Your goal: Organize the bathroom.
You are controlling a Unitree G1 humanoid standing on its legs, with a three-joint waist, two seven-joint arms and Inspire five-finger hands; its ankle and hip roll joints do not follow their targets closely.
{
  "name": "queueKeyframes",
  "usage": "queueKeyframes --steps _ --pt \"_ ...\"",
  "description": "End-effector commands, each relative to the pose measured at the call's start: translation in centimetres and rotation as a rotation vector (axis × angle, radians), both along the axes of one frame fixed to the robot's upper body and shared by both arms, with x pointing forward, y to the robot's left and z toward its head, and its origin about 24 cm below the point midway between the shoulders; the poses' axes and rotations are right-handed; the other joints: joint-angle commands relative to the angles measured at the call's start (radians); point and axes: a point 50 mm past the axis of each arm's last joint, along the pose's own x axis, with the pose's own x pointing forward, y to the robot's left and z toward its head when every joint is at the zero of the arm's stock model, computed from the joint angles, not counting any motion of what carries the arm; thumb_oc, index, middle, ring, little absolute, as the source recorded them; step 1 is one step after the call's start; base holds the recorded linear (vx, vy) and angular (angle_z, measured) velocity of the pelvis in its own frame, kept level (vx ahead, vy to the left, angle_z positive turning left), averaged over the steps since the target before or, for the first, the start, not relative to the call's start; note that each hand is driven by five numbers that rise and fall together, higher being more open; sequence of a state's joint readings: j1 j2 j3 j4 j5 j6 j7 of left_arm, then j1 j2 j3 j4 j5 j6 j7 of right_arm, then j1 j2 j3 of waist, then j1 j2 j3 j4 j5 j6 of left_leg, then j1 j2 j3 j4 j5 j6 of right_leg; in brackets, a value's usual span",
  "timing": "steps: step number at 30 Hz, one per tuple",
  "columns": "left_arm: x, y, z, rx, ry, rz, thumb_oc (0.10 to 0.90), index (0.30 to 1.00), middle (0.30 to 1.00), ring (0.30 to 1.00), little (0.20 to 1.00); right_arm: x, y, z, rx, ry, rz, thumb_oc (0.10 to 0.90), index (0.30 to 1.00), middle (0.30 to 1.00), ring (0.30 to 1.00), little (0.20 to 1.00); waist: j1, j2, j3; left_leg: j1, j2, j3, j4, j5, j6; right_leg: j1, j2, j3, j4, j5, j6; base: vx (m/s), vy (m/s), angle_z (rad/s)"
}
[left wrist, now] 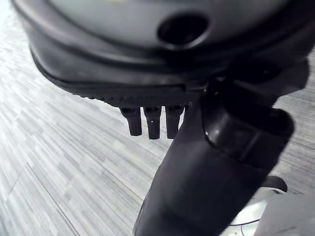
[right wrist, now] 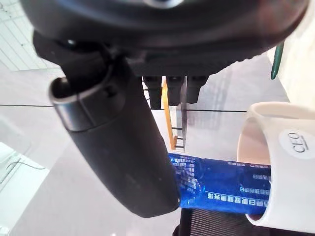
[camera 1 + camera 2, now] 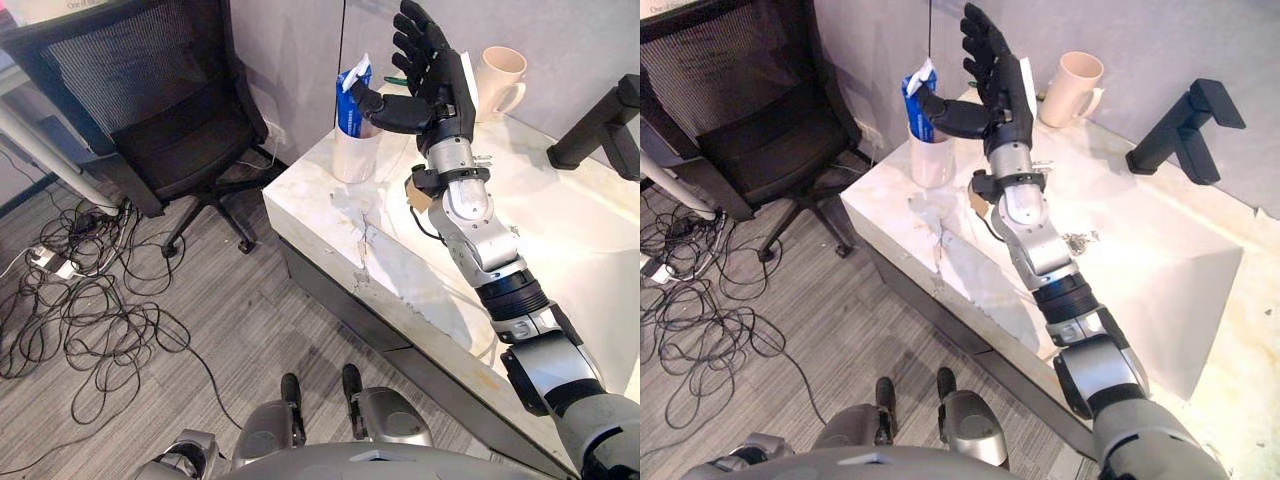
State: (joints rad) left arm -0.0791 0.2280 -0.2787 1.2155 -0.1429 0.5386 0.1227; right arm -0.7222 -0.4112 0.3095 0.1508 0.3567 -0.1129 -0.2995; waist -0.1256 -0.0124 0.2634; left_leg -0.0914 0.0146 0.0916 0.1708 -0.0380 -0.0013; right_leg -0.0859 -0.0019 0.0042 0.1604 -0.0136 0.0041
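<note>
So, quick rundown:
Right robot hand (image 3: 432, 75): raised upright over the surface (image 3: 560, 250), fingers straight and spread, thumb tip touching the blue tube (image 3: 352, 100).
Blue tube: standing in the white cup (image 3: 352, 150) at the surface's corner; its lower part is hidden inside the cup.
Left robot hand (image 1: 206, 162): hanging over the grey floor (image 1: 59, 162), fingers straight, holding nothing.
Mug (image 3: 500, 80): just behind the right robot hand, partly blocked by it.
Black faucet (image 3: 1185, 130): well right of the mug.

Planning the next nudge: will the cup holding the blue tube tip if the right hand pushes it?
Probably tippy: the cup is tall and narrow, the blue tube sticks up above its rim, and it stands near the counter corner. Right hand is open; its thumb touches the tube.
</note>
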Motion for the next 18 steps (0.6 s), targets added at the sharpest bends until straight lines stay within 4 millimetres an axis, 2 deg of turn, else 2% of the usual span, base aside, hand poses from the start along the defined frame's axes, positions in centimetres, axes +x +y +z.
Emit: queueKeyframes --steps 1,8,13,17,18 --pt "-3.1 1.3 -0.1 0.051 0.12 -0.067 0.8 0.9 0.9 0.9 0.9 -1.9 1.9 5.8 -0.075 -0.287 0.07 0.8 0.9 0.9 0.9 0.9 -0.01 -0.02 -0.099 0.037 0.067 0.041 0.058 -0.091 -0.019 -0.032 -0.039 0.083 0.089 -0.107 0.094 -0.01 0.06 -0.09" --pt "-2.3 0.9 -0.2 0.034 0.088 -0.12 0.8 0.9 0.9 0.9 0.9 -1.8 1.4 5.5 -0.298 -0.292 -0.018 0.8 0.9 0.9 0.9 0.9 -0.038 -0.037 -0.14 0.079 0.063 0.068 0.036 -0.105 -0.01 -0.013 -0.04 0.108 0.062 -0.091 0.109 -0.03 0.049 -0.17" --pt "-2.3 1.0 -0.2 0.023 0.084 -0.13 0.8 0.9 0.9 0.9 0.9 -1.5 0.6 5.9 -0.335 -0.308 -0.096 0.8 0.9 0.9 0.9 0.9 -0.046 -0.042 -0.153 0.098 0.062 0.074 0.014 -0.105 -0.009 -0.006 -0.038 0.118 0.051 -0.086 0.115 -0.05 0.032 -0.14" --pt "-2.1 0.7 -0.3 0.012 0.057 -0.135 0.8 0.9 0.9 0.9 0.9 -1.0 -1.4 6.8 -0.353 -0.34 -0.255 0.8 0.9 0.9 0.9 0.9 -0.056 -0.043 -0.161 0.116 0.06 0.082 -0.008 -0.105 -0.005 -0.005 -0.039 0.125 0.042 -0.076 0.124 -0.07 0.053 -0.13" --pt "-2.1 0.7 -0.3 0.012 0.057 -0.135 0.8 0.9 0.9 0.9 0.9 -1.0 -1.4 6.8 -0.353 -0.34 -0.255 0.8 0.9 0.9 0.9 0.9 -0.056 -0.043 -0.161 0.116 0.06 0.082 -0.008 -0.105 -0.005 -0.005 -0.039 0.125 0.042 -0.076 0.124 -0.04 0.043 -0.1"
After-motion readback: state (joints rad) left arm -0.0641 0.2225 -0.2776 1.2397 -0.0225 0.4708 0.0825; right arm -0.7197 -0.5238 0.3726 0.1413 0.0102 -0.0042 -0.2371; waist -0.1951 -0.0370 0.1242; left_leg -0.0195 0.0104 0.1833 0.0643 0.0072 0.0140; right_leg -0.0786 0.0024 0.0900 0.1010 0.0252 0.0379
